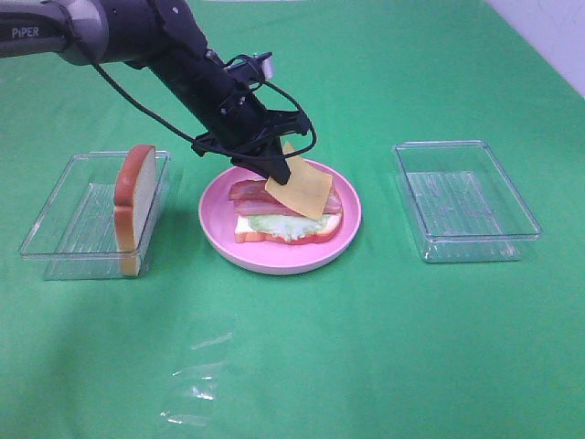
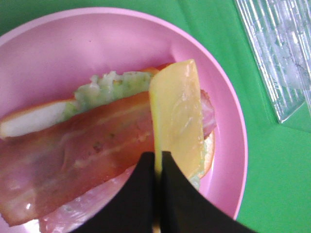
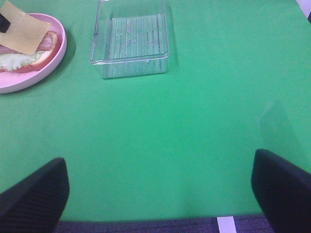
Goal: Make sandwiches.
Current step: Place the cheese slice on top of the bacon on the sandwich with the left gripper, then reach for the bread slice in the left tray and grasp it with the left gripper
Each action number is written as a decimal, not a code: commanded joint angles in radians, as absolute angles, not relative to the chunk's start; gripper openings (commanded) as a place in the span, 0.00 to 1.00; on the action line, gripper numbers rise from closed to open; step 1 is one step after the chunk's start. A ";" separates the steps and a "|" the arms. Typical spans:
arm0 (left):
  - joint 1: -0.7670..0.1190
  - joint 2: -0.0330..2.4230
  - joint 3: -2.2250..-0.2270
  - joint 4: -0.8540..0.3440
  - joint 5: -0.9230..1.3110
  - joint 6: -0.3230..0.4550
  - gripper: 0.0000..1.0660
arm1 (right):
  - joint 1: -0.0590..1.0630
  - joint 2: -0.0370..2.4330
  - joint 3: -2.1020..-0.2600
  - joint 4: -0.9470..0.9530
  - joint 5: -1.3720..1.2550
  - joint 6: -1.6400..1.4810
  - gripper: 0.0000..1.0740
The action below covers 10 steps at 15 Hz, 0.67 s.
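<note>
The left pincer [image 1: 277, 174], pressed together on one edge of a thin yellow cheese square [image 1: 300, 190], holds it tilted over the half-built sandwich [image 1: 285, 219] on the round pink plastic plate [image 1: 274, 262] at mid-desk. The left wrist view shows the black fingertips [image 2: 146, 179] closed on the cheese square [image 2: 177, 116] directly above the reddish-brown bacon strips [image 2: 73, 150]. Whether its lower edge already touches them cannot be told.

The right pincer [image 3: 160, 194] is spread wide and empty above bare green desk [image 3: 194, 121], well apart from the plate [image 3: 29, 77].

**Done, as it appears:** a white bread slice with orange-brown crust [image 1: 265, 238] lies flat on the plate, with a pale green lettuce leaf [image 1: 274, 222] on it and the bacon strips [image 1: 247, 192] over that.

**Left, by judgement:**
- The cheese square has yet to be released flat on the stack.
- The second bread slice [image 1: 134, 206] stands on edge in the clear plastic tray [image 1: 55, 240] on the left side of the exterior high view, so the top has yet to go on.
- The matching clear tray [image 1: 475, 242] on the right holds nothing.

The task reads as somewhat past halfway for this one sandwich.

**Writing:** white letters reading "PiPER" [image 1: 27, 32] on the left arm's grey link. No other label or brand can be read.
</note>
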<state>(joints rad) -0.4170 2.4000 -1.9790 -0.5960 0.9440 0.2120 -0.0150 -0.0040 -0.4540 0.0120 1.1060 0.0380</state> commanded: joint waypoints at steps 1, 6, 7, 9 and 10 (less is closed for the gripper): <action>-0.424 2.402 -1.983 -0.588 0.951 0.203 0.01 | -0.016 -0.030 -0.452 0.016 1.100 0.029 0.91; -0.424 2.355 -2.000 -0.541 0.968 0.161 0.95 | -0.016 -0.030 -0.452 0.016 1.100 0.029 0.91; -0.428 2.354 -2.039 -0.485 1.035 0.130 0.96 | -0.016 -0.030 -0.452 0.016 1.100 0.029 0.91; -0.438 2.354 -2.103 -0.368 1.137 0.101 0.96 | -0.016 -0.030 -0.452 0.016 1.100 0.029 0.91; -0.451 2.354 -2.159 -0.266 1.208 0.064 0.96 | -0.016 -0.030 -0.452 0.016 1.100 0.029 0.91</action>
<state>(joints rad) -0.4440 2.3670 -2.1530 -0.2870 1.1760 0.0790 -0.0150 -0.0040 -0.4540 0.0120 1.1060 0.0380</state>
